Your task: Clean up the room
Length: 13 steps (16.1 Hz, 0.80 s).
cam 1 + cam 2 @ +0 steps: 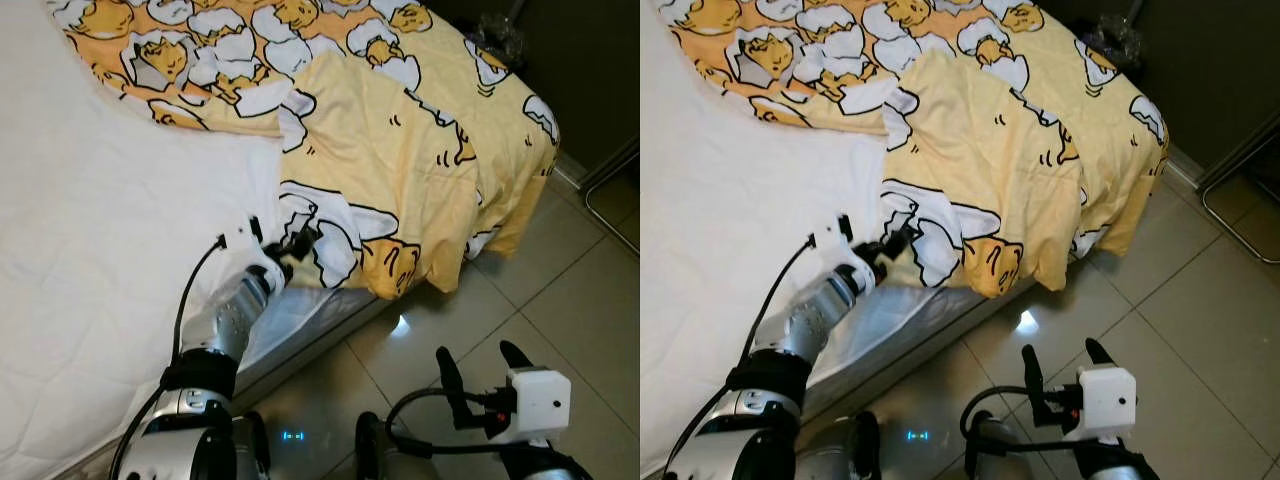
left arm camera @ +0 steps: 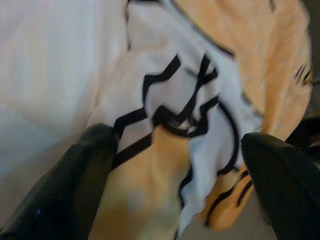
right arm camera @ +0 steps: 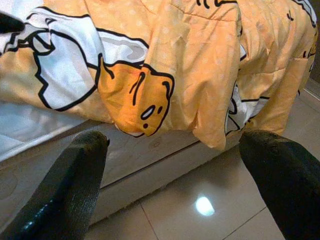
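A yellow duvet (image 1: 390, 140) printed with white-and-black cartoon eggs lies bunched on the far part of the white mattress (image 1: 90, 230) and hangs over the bed's corner toward the floor. My left gripper (image 1: 298, 246) reaches out over the bed's side edge to the duvet's lower hem. In the left wrist view the left gripper (image 2: 175, 145) is open, its fingers wide apart with a fold of duvet (image 2: 185, 100) lying between them. My right gripper (image 1: 480, 358) hovers open high over the floor tiles, pointing at the hanging duvet (image 3: 165, 75).
Glossy beige floor tiles (image 1: 560, 300) run along the bed's side and foot. A dark wall or cabinet (image 1: 590, 70) stands beyond the bed, with a crinkled dark bag (image 1: 497, 38) by the corner and a thin metal frame (image 1: 610, 180) at the right.
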{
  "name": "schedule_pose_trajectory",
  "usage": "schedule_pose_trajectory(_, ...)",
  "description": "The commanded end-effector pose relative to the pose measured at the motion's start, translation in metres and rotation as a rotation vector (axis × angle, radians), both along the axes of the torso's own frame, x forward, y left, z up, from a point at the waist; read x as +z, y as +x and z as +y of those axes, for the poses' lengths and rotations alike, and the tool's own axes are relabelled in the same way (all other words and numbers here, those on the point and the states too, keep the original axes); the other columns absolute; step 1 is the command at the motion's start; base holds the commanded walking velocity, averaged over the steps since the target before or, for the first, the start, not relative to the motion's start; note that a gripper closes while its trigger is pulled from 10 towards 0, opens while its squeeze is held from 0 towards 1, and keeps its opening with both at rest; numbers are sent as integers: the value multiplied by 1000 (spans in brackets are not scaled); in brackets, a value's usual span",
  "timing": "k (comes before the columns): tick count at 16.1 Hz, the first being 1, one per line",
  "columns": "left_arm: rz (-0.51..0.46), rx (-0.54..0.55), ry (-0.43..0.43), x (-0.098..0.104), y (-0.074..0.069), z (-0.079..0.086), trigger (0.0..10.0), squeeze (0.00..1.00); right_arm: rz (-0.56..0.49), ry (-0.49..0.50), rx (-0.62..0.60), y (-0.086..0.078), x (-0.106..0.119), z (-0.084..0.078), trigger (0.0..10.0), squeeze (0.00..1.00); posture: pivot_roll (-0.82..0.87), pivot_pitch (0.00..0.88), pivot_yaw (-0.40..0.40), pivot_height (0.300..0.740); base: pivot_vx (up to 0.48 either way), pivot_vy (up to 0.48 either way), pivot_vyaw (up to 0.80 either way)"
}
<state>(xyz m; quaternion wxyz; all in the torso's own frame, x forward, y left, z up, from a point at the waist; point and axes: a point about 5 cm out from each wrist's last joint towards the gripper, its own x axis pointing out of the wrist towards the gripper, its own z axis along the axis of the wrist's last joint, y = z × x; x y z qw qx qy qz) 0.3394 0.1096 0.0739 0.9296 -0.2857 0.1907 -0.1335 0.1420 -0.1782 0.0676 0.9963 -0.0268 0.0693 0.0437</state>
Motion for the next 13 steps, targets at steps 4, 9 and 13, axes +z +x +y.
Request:
schedule_pose_trajectory(4,10,-14,87,-9,1,-1,10000,0,28,-3,5,-5,-4,-2,10000,102,-117,221,-31,740,0,0,0)
schedule_pose_trajectory(9,-48,72,90,0,10,16,10000,0,32,-1,-2,-6,-5,-2,10000,98,-113,222,-32,740,0,0,0)
schedule_pose_trajectory(13,-137,34,218,8,14,10,10000,0,26,25,47,-5,-3,4,10000,106,-114,221,-35,740,0,0,0)
